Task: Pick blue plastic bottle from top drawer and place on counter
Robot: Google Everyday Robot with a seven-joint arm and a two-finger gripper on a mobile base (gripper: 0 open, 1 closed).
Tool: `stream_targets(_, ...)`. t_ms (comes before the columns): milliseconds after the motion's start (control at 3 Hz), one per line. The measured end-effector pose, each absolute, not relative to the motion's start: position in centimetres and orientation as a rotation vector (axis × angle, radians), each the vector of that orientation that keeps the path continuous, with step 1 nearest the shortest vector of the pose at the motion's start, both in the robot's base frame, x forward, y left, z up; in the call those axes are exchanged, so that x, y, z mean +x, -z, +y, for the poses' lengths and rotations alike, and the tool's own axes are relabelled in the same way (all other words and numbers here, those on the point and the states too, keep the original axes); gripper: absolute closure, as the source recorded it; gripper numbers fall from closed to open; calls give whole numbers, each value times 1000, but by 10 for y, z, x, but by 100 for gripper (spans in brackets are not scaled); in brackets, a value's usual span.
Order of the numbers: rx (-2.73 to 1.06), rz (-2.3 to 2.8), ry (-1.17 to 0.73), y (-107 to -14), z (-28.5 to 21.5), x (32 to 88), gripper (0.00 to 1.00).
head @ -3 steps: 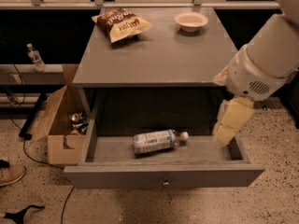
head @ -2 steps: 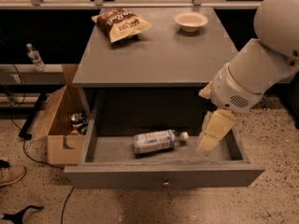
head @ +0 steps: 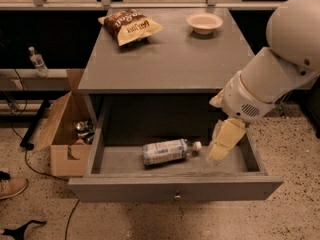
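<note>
The blue plastic bottle (head: 167,151) lies on its side in the middle of the open top drawer (head: 175,189), white cap pointing right. My gripper (head: 218,153) hangs down from the white arm into the right part of the drawer, just right of the bottle's cap and close to it. The grey counter (head: 165,59) is above the drawer.
A brown chip bag (head: 131,26) and a white bowl (head: 204,22) sit at the back of the counter. An open cardboard box (head: 60,134) with cans stands left of the cabinet. A small water bottle (head: 37,61) stands on a low shelf at left. A shoe (head: 10,186) is at the left edge.
The arm has swung left and lower, bringing my gripper from the drawer's right wall to just beside the bottle's cap. The bottle has not moved.
</note>
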State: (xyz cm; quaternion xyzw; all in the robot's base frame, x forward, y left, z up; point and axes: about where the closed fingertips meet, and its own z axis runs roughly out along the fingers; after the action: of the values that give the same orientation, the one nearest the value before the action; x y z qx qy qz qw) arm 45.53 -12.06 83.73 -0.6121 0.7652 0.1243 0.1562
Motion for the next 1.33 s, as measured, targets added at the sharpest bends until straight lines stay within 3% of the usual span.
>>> stream_targets(1333,-1738,2071,-449,-789,-85,488,0)
